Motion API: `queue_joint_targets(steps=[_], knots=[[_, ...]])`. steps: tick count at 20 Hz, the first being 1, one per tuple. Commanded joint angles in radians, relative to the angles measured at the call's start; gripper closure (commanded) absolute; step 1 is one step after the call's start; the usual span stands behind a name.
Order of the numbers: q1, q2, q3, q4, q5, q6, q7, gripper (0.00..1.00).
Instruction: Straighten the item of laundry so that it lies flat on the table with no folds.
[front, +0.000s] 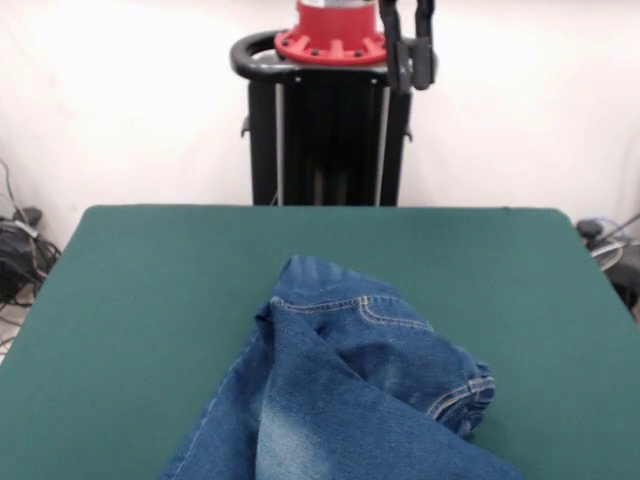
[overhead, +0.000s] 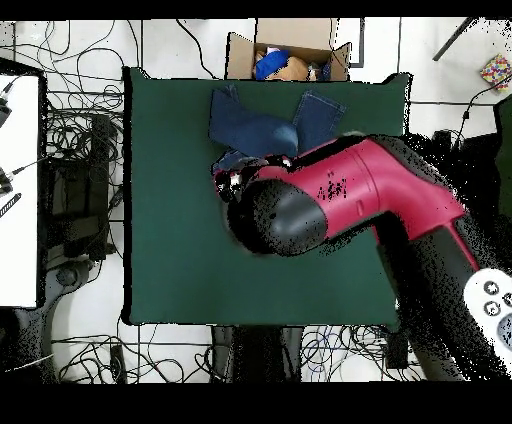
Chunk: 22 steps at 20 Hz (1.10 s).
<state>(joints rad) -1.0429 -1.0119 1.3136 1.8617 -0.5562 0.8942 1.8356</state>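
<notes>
The tool (front: 410, 45) shows at the top edge of the front view, right of centre, as a black piece hanging in front of the red and black pedestal top (front: 330, 40). It is well above the counter (front: 140, 300) and touches nothing. Whether its parts are apart or together cannot be told from either view. In the overhead view the tool itself is hidden under the arm (overhead: 340, 200), whose red and black body runs from the lower right of the frame to just above the centre and covers part of the cloth below it.

The jeans (front: 350, 400) lie on the green counter in the lower centre of the front view and run off the bottom edge. They are not flat: one layer of denim is folded across another, a rounded fold sits at the top of the heap, and a bunched hem with tan stitching shows at the right side. A faded whitish patch shows on the upper layer.

In the overhead view the jeans sit at the upper centre of the counter, close to its top edge, with two legs spreading toward the upper left and upper right. Above that edge stands a cardboard box (overhead: 290, 52) holding coloured items. Cables (overhead: 80, 150) lie on the floor at the left.
</notes>
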Motion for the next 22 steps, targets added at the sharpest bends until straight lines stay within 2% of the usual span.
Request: queue_joint_targets(steps=[1, 4, 6, 10, 12, 17, 22], knots=[[0.041, -0.063, -0.182, 0.200, 0.009, -0.103, 0.284, 1.00], [0.140, 0.009, -0.291, 0.130, -0.061, -0.123, 0.292, 1.00], [0.205, 0.079, -0.360, 0.076, -0.073, -0.125, 0.300, 1.00], [0.335, 0.169, -0.479, -0.052, -0.135, -0.150, 0.313, 1.00], [0.383, 0.217, -0.517, -0.122, -0.136, -0.134, 0.291, 1.00], [0.428, 0.306, -0.563, -0.222, -0.060, -0.099, 0.218, 1.00], [0.464, 0.361, -0.596, -0.300, -0.037, -0.065, 0.173, 1.00]])
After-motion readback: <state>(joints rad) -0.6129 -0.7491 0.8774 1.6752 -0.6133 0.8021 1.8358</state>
